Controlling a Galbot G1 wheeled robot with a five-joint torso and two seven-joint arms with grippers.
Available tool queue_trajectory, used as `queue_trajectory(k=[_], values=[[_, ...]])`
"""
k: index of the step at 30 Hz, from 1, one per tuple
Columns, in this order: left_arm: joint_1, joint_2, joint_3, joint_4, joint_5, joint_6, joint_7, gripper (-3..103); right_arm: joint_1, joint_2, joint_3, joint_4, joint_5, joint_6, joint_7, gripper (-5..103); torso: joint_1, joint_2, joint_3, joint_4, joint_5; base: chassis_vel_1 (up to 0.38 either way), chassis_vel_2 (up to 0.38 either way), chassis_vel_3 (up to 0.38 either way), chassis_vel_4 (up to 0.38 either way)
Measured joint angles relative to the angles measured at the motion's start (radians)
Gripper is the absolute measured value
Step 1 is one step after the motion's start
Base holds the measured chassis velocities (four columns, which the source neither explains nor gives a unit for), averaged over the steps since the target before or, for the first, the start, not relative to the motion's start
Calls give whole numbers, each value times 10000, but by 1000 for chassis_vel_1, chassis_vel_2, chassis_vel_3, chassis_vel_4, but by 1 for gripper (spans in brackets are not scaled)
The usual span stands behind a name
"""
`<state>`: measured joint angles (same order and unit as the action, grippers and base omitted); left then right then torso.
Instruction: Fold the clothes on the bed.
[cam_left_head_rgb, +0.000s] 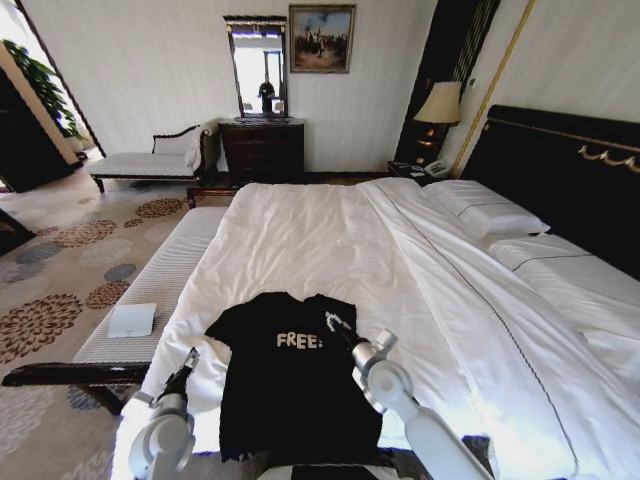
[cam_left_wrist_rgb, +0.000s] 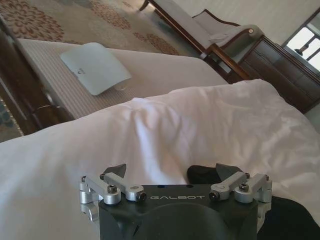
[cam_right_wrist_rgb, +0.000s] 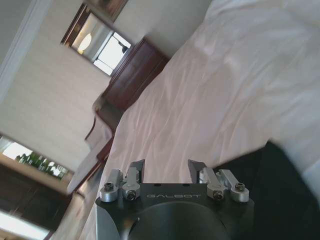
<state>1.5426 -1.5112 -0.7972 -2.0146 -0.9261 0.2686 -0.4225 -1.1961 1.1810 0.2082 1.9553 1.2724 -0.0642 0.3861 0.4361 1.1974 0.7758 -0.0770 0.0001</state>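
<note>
Broadly, the bed (cam_left_head_rgb: 330, 240), white-sheeted, bears the black T-shirt (cam_left_head_rgb: 290, 380) lying near its foot-side edge, chest lettering up, right sleeve already folded in. Right gripper (cam_left_head_rgb: 334, 322), jaws apart and empty, hovers over the shirt's right sleeve; left gripper (cam_left_head_rgb: 190, 358), likewise open, sits beside the left sleeve. Judged step: approach. Next, the left must pinch the left sleeve while the right moves away.

Matt black cloth T-shirt (cam_left_head_rgb: 290, 390) on smooth white bed (cam_left_head_rgb: 330, 250) sheets (faintly creased).
</note>
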Motion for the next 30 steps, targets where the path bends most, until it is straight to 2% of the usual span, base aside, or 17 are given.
queue_trajectory(k=[1, 3, 6, 7, 8, 9, 11, 12, 16, 17, 19, 20, 22, 24, 25, 27, 30], values=[[-94, 78, 47, -1, -44, 108, 60, 100, 17, 19, 311, -18, 70, 15, 105, 54, 0, 1, 0, 0, -1, 0, 0, 0, 0], [-168, 118, 78, 15, -76, 166, 100, 100, 24, 27, 491, -39, 118, 19, 178, 54, 0, 0, 0, 0, 0, 0, 0, 0, 0], [-756, 226, 236, 384, -494, 516, 168, 100, -35, 94, 1428, -172, 422, 11, 575, 71, 0, 0, 0, -1, -1, 0, 0, 0, 0], [-756, 226, 236, 384, -494, 516, 168, 100, -35, 94, 1428, -172, 422, 11, 575, 71, 0, 0, 0, -1, -1, 0, 0, 0, 0], [-1080, 239, 291, 606, -810, 653, 147, 100, -112, 132, 1684, -200, 538, -10, 719, 77, 0, 0, 0, -2, 0, 0, 0, 0, 0], [-1881, 242, 416, 1070, -1339, 939, 24, 100, -328, 285, 1955, -184, 656, -106, 956, 93, 0, 0, 0, -3, 1, 0, 0, 0, 0], [-2066, 250, 449, 1171, -1361, 991, -10, 100, -358, 342, 1965, -174, 649, -127, 1002, 93, 0, 0, 0, -3, -1, 0, 0, 0, 0], [-2249, 282, 473, 1279, -1296, 1009, -36, 100, -363, 410, 1949, -167, 633, -145, 1049, 97, 0, 0, 0, -4, -1, 0, 0, 0, 0], [-2470, 572, 561, 1651, -471, 901, 12, 100, -268, 542, 1693, -190, 592, -183, 1123, 100, 1, 0, 0, 1, -1, 0, 0, 0, 0], [-2470, 572, 561, 1651, -471, 901, 12, 100, -268, 542, 1693, -190, 592, -183, 1123, 100, 1, 0, 0, 1, -1, 0, 0, 0, 0], [-2465, 804, 649, 1844, 218, 706, 175, 100, -269, 567, 1596, -214, 577, -203, 1139, 100, 1, 0, 0, 0, -3, 0, 0, 0, 0], [-2465, 804, 649, 1844, 218, 706, 175, 100, -269, 567, 1596, -214, 577, -203, 1139, 100, 1, 0, 0, 0, -3, 0, 0, 0, 0], [-2397, 1059, 760, 2007, 713, 496, 351, 103, -267, 569, 1521, -272, 569, -222, 1187, 100, 0, 0, -1, 0, -1, 0, 0, 0, 0], [-2383, 1359, 1040, 2331, 1242, 211, 554, 98, -271, 569, 1509, -301, 564, -233, 1257, 100, 0, 1, -1, 0, 0, 0, 0, 0, 0], [-2383, 1359, 1040, 2331, 1242, 211, 554, 98, -271, 569, 1509, -301, 564, -233, 1257, 100, 0, 1, -1, 0, 0, 0, 0, 0, 0], [-2432, 1577, 1350, 2673, 1773, -35, 735, 96, -297, 567, 1531, -303, 555, -237, 1301, 100, 0, 2, -1, -2, -3, 0, 0, 0, 0], [-2453, 1785, 1727, 2991, 2321, -216, 910, 82, -324, 565, 1566, -303, 550, -240, 1376, 100, 1, 1, 0, -1, -2, 0, 0, 0, 0]])
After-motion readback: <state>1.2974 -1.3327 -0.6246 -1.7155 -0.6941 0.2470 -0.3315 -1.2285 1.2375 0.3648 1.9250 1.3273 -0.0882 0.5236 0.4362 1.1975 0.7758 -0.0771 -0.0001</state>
